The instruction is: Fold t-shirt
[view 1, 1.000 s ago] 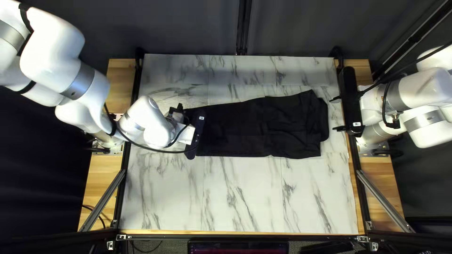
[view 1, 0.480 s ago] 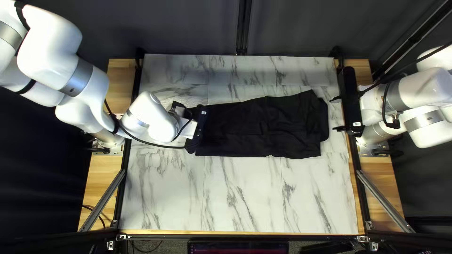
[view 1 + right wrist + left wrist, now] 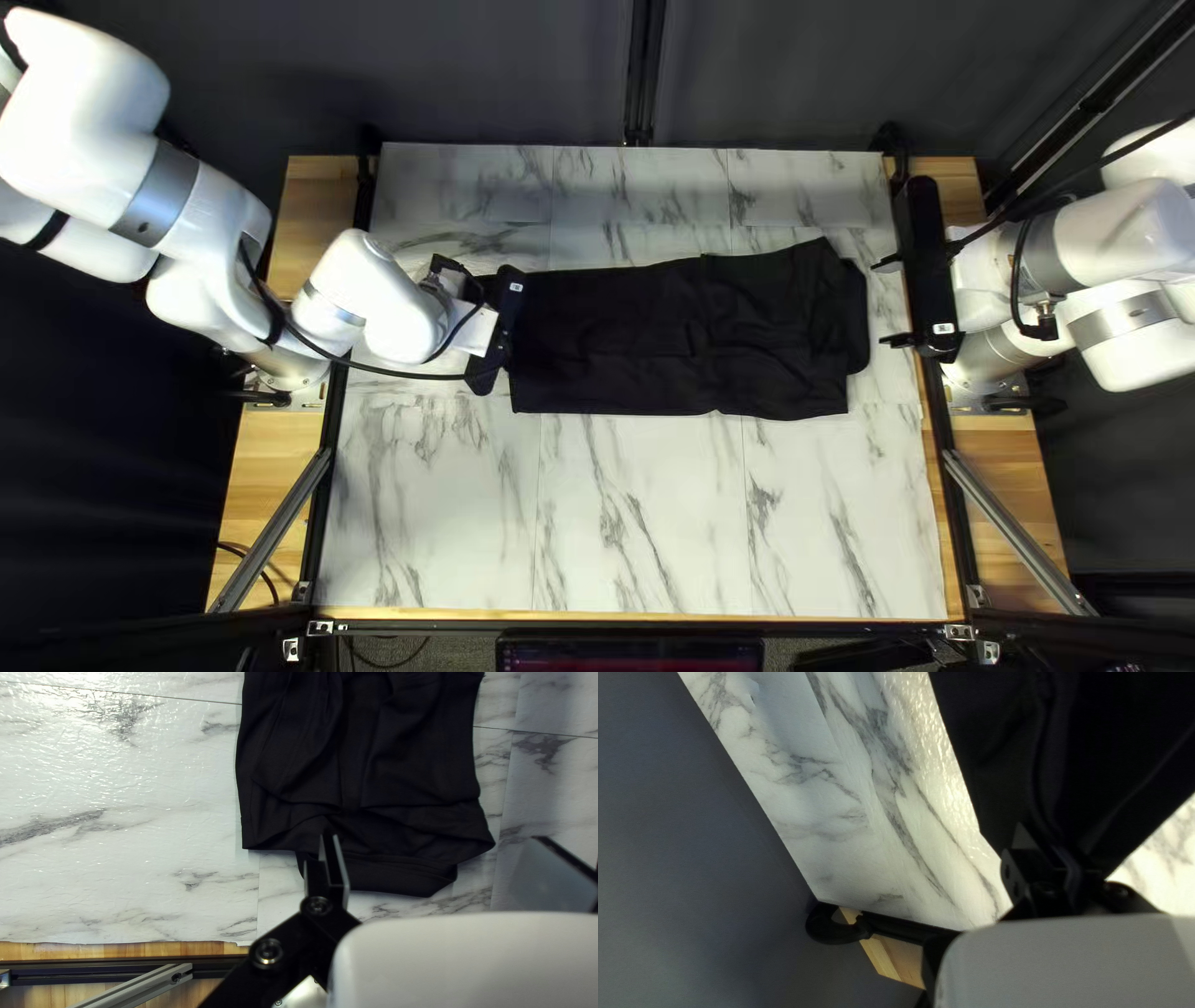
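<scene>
The black t-shirt [image 3: 697,336] lies as a long strip across the table [image 3: 647,523], its long axis running from one arm toward the other, so each gripper faces an end. The left gripper [image 3: 1059,852] is nearer, right at its own end: its fingers look closed on a gathered pinch of cloth, which narrows into them. The right gripper [image 3: 436,839] is spread wide with nothing held, just beside the other, looser end, where a lower layer sticks out past the upper one. A fold in half would, I judge, carry the held end along that axis toward the right arm (a crooked lift would skew it). Black on black makes the left grip hard to read; the top left view hides it under the gripper body, and how many layers are pinched I cannot tell
</scene>
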Tool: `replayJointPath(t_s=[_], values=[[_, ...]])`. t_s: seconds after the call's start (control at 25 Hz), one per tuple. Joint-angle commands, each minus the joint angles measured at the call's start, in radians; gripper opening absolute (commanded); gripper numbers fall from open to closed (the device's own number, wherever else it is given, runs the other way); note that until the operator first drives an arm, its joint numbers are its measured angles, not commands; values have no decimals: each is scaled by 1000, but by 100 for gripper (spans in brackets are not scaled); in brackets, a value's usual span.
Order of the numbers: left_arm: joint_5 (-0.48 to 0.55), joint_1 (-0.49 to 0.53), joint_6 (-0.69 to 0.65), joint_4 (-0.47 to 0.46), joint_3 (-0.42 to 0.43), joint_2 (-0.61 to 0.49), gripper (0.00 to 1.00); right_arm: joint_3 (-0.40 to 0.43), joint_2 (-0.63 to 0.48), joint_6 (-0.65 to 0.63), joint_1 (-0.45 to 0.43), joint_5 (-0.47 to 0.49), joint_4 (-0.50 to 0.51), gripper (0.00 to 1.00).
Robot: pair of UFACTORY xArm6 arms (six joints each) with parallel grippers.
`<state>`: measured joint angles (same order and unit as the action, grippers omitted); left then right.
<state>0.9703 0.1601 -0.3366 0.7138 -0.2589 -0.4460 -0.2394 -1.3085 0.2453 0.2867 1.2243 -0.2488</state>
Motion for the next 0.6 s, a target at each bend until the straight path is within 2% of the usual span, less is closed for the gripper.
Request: replayJointPath(t_s=[0.04, 0.6], values=[[15, 6, 8, 14, -31, 15, 0, 0, 0, 0, 0, 0, 0, 100], [43, -18, 67, 87, -194, 161, 0, 0, 0, 0, 0, 0, 0, 100]])
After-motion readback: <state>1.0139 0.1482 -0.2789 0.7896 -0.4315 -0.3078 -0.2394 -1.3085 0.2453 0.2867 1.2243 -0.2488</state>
